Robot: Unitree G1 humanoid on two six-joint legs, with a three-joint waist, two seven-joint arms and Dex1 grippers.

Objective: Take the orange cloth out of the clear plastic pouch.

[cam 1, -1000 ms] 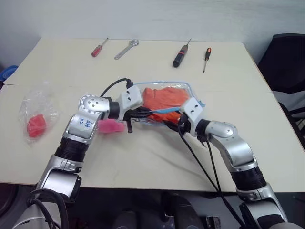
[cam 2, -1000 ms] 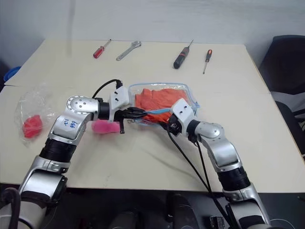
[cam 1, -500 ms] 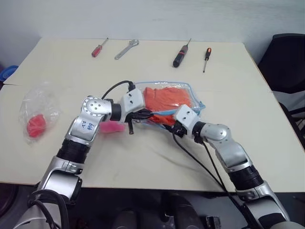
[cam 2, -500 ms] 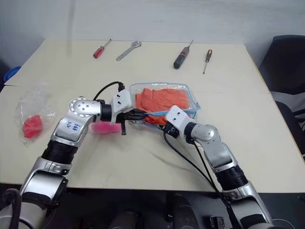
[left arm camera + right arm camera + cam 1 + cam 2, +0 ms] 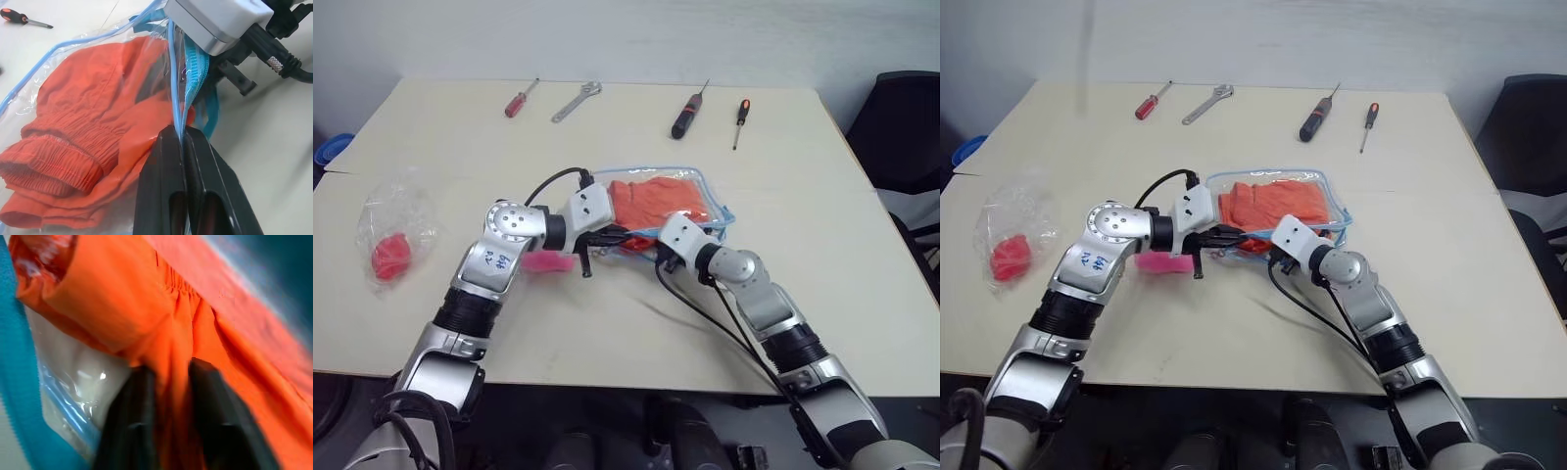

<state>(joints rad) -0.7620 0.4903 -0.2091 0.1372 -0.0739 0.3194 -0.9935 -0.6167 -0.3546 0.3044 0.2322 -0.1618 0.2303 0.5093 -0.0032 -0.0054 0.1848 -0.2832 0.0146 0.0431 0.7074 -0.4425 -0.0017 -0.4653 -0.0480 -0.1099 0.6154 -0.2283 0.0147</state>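
Orange cloth [image 5: 195, 333] bunches between my right gripper [image 5: 171, 377] fingers, which have pinched down on a fold of it inside the mouth of the clear plastic pouch [image 5: 710, 186]. My left gripper [image 5: 182, 134] is clamped tight on the pouch's light blue trim at the open edge, holding that rim up off the table [image 5: 607, 323]. Most of the cloth lies folded inside the pouch, near the middle of the table, its gathered hem pressed against the clear wall. On my left forearm sits a small label with blue handwritten marks [image 5: 493, 260] that I cannot read. Just beside my left wrist, on the table, lies a pink fuzzy plush [image 5: 546, 261]. Well off to my left rests a thin wrinkly clear bag [image 5: 396, 211] with a small red lump [image 5: 389, 255] inside. Along the far edge lie a red-handled screwdriver [image 5: 518, 100], a silver wrench [image 5: 576, 100], a black-handled screwdriver [image 5: 687, 115] and a small orange-and-black screwdriver [image 5: 739, 117]. A dark chair [image 5: 906, 127] stands beyond the table's right corner.
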